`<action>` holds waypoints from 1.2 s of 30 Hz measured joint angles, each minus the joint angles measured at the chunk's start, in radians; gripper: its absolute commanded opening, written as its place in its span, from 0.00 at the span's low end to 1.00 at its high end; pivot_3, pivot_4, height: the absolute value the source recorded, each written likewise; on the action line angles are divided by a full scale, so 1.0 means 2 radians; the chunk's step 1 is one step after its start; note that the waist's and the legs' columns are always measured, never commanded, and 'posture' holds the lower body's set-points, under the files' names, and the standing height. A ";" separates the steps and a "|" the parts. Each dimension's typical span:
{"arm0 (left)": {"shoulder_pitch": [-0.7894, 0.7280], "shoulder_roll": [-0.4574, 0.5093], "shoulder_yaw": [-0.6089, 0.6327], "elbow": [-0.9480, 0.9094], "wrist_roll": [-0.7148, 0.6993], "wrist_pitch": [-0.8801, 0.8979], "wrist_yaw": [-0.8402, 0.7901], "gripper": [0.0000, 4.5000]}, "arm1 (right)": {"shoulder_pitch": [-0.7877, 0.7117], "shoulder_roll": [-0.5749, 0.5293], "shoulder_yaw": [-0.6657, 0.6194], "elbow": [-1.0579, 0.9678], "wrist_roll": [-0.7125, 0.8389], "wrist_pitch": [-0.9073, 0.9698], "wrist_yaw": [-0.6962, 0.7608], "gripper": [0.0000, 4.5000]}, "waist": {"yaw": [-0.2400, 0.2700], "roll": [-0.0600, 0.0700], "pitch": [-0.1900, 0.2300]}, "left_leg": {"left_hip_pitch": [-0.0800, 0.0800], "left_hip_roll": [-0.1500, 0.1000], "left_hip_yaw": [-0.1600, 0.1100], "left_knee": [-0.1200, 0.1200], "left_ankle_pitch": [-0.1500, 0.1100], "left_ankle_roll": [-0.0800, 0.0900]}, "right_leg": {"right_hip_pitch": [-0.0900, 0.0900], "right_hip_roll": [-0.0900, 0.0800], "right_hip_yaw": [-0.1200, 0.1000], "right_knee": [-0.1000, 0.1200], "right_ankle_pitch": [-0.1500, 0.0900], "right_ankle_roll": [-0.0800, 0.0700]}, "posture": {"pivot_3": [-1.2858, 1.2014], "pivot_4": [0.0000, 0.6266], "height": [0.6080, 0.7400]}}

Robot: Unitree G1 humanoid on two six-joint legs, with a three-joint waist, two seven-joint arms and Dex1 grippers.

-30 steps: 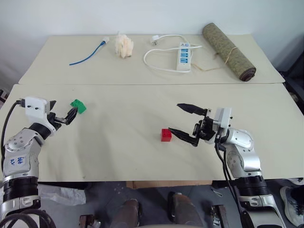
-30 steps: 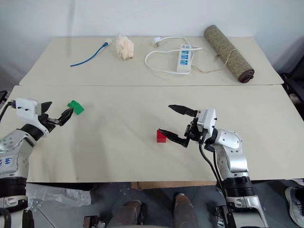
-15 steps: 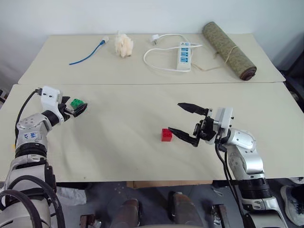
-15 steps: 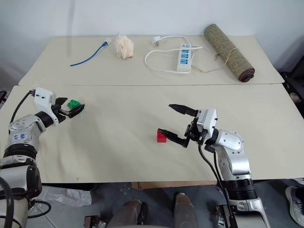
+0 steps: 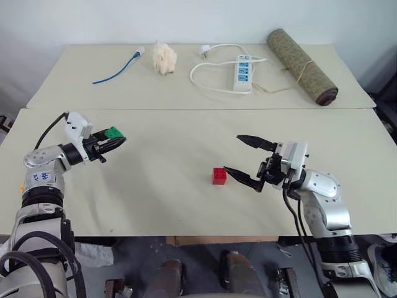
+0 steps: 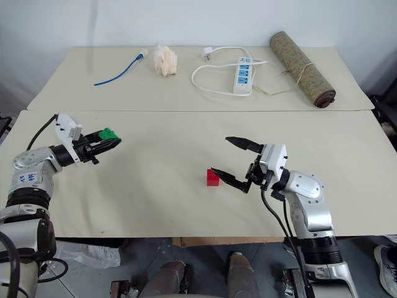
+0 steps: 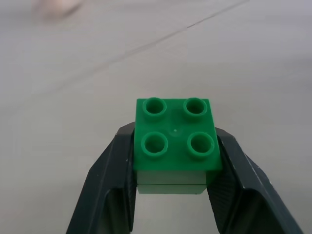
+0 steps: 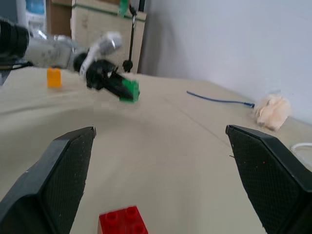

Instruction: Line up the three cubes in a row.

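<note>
Green cube gripped and held off the table; row not yet formed.

Left gripper (image 5: 116, 143) is closed on the green cube (image 7: 175, 139), a finger on each flank, studs up, clear of the table (image 5: 161, 205). Right gripper (image 5: 246, 163) is spread wide and empty; the red cube (image 5: 219, 176) sits on the table just beside its lower fingertip, at about 9 o'clock from it. The yellow-orange cube (image 8: 54, 77) stands well apart, beyond the left arm. Judgement: no two cubes adjacent, so all placing remains. Power strip (image 5: 242, 69) lies at 12 o'clock, far off.
</note>
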 measured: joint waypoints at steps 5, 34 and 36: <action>0.030 -0.008 -0.080 -0.137 0.002 0.021 -0.101 0.34 | 0.021 -0.066 -0.020 0.008 0.003 0.007 0.050 1.00 | -0.001 0.000 0.000 | 0.000 0.000 0.001 0.000 0.000 0.001 | 0.000 0.000 0.000 0.000 0.000 0.000 | 0.52 0.24 1.00; -0.025 -0.146 -0.181 -0.067 0.087 -0.013 -0.065 0.34 | 0.080 -0.113 -0.043 0.004 0.012 0.045 0.101 1.00 | 0.010 -0.001 0.000 | 0.000 0.001 0.002 0.001 0.000 0.001 | 0.000 0.001 0.001 0.000 0.001 0.001 | 0.52 0.24 1.00; -0.017 -0.140 -0.181 -0.084 0.085 -0.003 -0.074 0.34 | 0.080 -0.113 -0.043 0.004 0.012 0.044 0.101 1.00 | 0.010 -0.001 0.000 | 0.000 0.001 0.002 0.001 0.000 0.001 | 0.000 0.001 0.001 0.000 0.001 0.001 | 0.52 0.24 1.00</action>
